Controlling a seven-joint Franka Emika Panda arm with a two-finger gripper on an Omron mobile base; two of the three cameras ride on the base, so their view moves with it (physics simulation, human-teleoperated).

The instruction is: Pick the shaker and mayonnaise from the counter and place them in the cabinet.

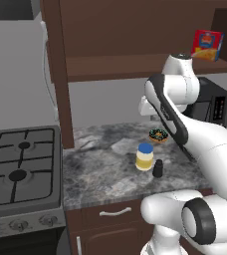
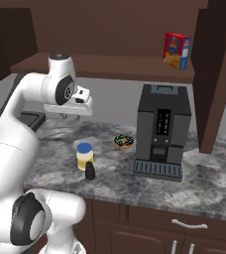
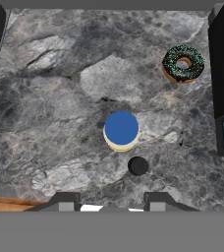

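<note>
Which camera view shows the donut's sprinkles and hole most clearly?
The hand view: the donut lies face-up, hole and sprinkles plain. In the left base view the arm passes just beside it; the right base view shows it small and oblique.

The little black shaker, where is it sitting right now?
The shaker stands on the counter near its front edge, right beside the mayonnaise jar, with the donut farther back toward the wall.

Mottled grey stone counter (image 3: 50, 123), dark matt wooden cabinet (image 1: 110, 67), smooth blue-lidded mayonnaise (image 3: 121, 130).
</note>
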